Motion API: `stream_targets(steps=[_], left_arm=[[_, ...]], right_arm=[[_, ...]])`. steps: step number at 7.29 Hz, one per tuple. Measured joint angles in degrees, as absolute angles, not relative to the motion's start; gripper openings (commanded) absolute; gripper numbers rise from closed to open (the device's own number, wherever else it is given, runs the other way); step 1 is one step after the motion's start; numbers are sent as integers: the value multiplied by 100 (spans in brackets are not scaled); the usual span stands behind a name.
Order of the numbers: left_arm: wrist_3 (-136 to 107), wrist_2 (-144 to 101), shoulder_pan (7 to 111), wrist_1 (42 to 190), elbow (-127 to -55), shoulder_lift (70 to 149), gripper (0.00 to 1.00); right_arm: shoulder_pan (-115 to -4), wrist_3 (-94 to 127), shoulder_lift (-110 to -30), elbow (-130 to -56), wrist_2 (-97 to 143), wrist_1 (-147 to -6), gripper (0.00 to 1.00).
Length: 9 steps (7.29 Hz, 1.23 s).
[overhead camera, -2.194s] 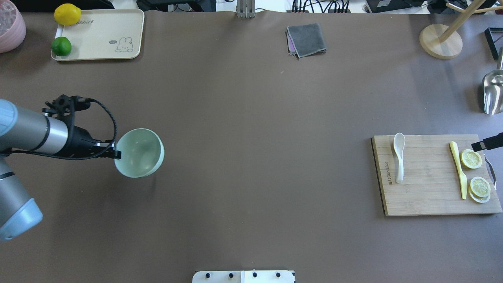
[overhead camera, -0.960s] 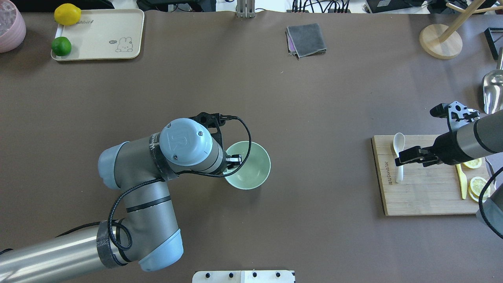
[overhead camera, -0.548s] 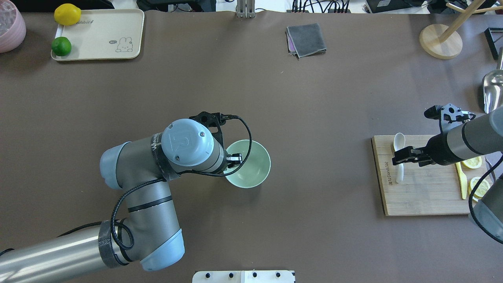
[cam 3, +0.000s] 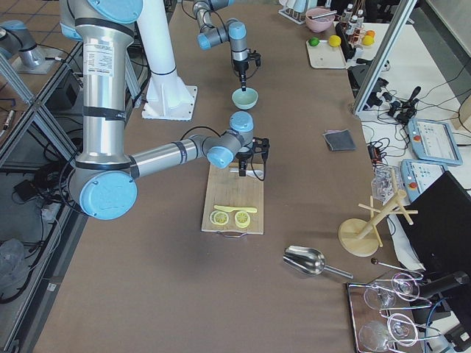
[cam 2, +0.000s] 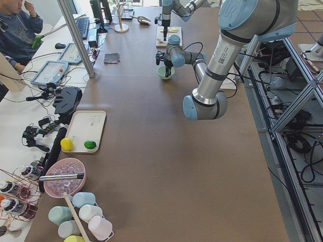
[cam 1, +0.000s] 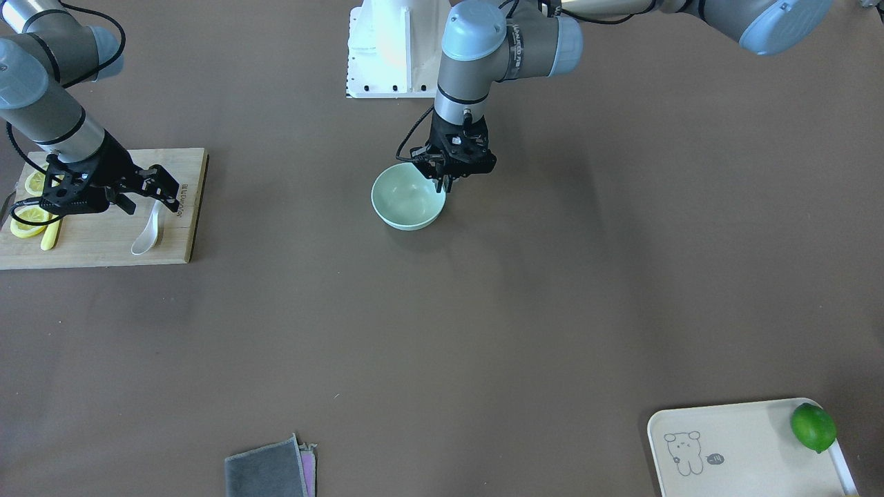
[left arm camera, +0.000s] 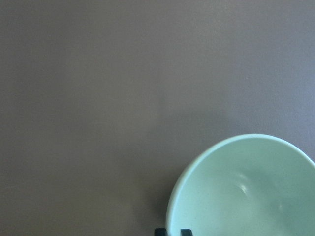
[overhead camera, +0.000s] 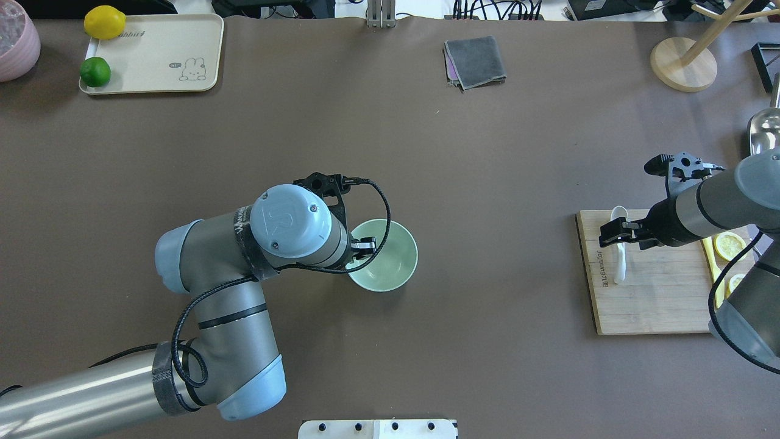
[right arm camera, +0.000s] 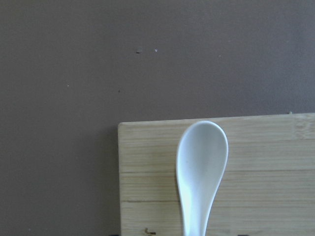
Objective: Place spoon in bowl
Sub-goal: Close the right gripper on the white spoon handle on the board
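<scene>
Brown matting covers the long bench [overhead camera: 487,183], seen here from overhead with the robot at 6 o'clock. Near the middle, a shade toward 7 o'clock, stands a small round pale mint-green bowl [overhead camera: 390,259], upright. The left jaws come straight down on its rim at the bowl's 9 o'clock and pinch the wall between them. The left wrist view shows the two tips straddling the rim at its lower edge. Whether the bowl's foot rests on the bench or hangs just clear cannot be told.

Out at 3 o'clock lies a rectangular bamboo cutting board [overhead camera: 658,305]. On its 9 o'clock side rests the small off-white glossy soup spoon [overhead camera: 620,265], scoop toward 12 o'clock and handle toward 6 o'clock, well apart from the bowl. The right jaws hover over the spoon where scoop meets handle, spread wide with a finger on either side of it. They do not touch it yet.

A yellow plastic knife [overhead camera: 712,259] and round lemon slices [overhead camera: 729,245] lie on the board's 3 o'clock side. At the 10 o'clock corner a cream rectangular tray [overhead camera: 164,42] carries a green lime [overhead camera: 95,72] and a yellow lemon [overhead camera: 105,22]. A folded grey cloth [overhead camera: 475,61] sits at 1 o'clock.
</scene>
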State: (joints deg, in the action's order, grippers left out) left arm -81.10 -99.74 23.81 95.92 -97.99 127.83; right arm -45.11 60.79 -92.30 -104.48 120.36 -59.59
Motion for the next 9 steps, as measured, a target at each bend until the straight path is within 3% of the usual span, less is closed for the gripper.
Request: stream_targets(steps=[2,5,7,9], left_arm=[[-8104,-9926,2382,9589,-9805,12780,96],[-8104,-9865,2385,9583,-9822,12765,96],[-8104,-9862,2389,9588,-9831,12762,96],[-8103,-9861,2396,9594,-9834,12756,96]], right_arm=[[-4509,6080,-9228,-10374,12027,-5967,75],[-4451,6214,-9208,-10344,12032,-5968,30],[-4416,6239,-9189,-10335,12032,-5962,21],[-4395,6240,-9183,-10317,12048,-5946,0]])
